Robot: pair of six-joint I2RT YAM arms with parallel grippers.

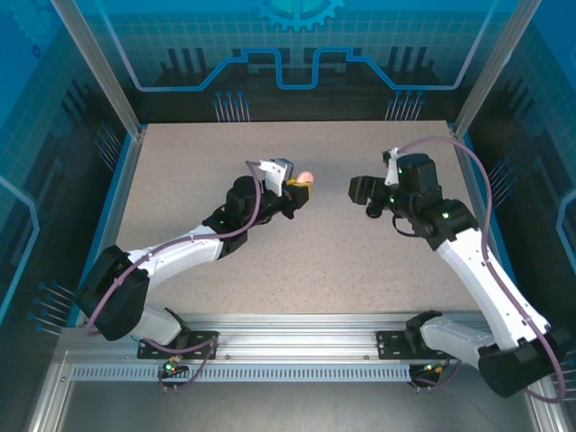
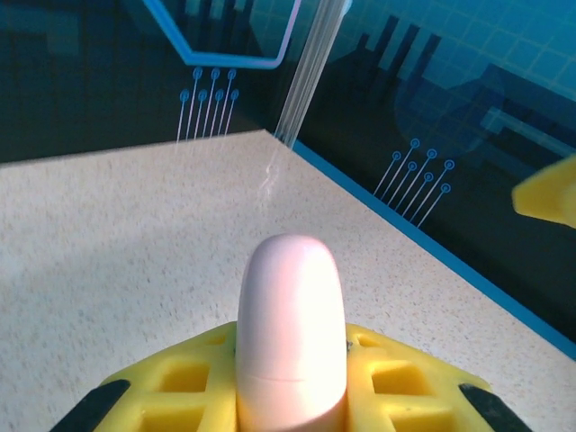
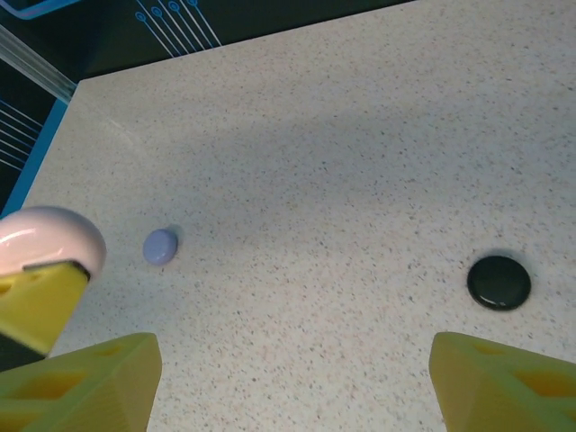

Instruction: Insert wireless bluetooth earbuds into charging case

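Plainly, the left gripper (image 1: 300,184) clamps the pink case (image 2: 291,333); the right gripper (image 1: 358,190), at three o'clock, gapes apart.

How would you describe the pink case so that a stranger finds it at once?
Above the speckled table, find the left gripper near the middle. Its yellow fingers clamp the pink case, smooth and rounded with a thin seam. The purple case and black case lie loose on the table; this one is held.
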